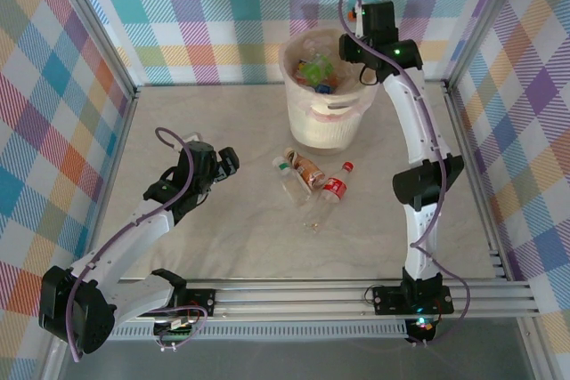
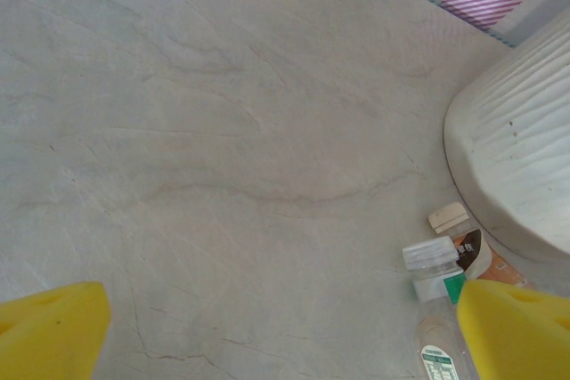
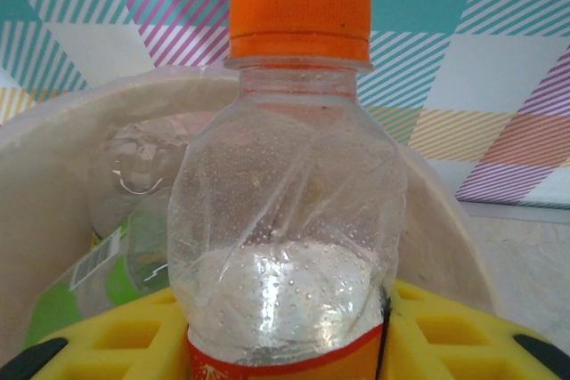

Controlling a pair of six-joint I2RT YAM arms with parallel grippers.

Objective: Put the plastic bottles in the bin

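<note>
A clear plastic bottle (image 3: 294, 202) with an orange cap and an orange-red label stands upright between the yellow fingers (image 3: 445, 331) of my right gripper (image 3: 289, 335), which is opening. That gripper (image 1: 356, 55) hangs at the right rim of the bin (image 1: 307, 126), a cream-white bucket (image 3: 53, 140) holding several bottles (image 1: 316, 68). Several more bottles lie on the table in front of the bin: a white-capped one (image 1: 287, 175), a brown-labelled one (image 1: 309, 169) and a red-capped one (image 1: 336, 186). My left gripper (image 1: 227, 165) stands open left of them, nothing between its fingers (image 2: 53, 327).
In the left wrist view the white-capped bottle (image 2: 436, 269) and the brown-labelled one (image 2: 481, 251) lie by the bin's ribbed wall (image 2: 521, 157). Checked walls and metal rails (image 1: 356, 295) enclose the pale marbled table (image 1: 205, 246).
</note>
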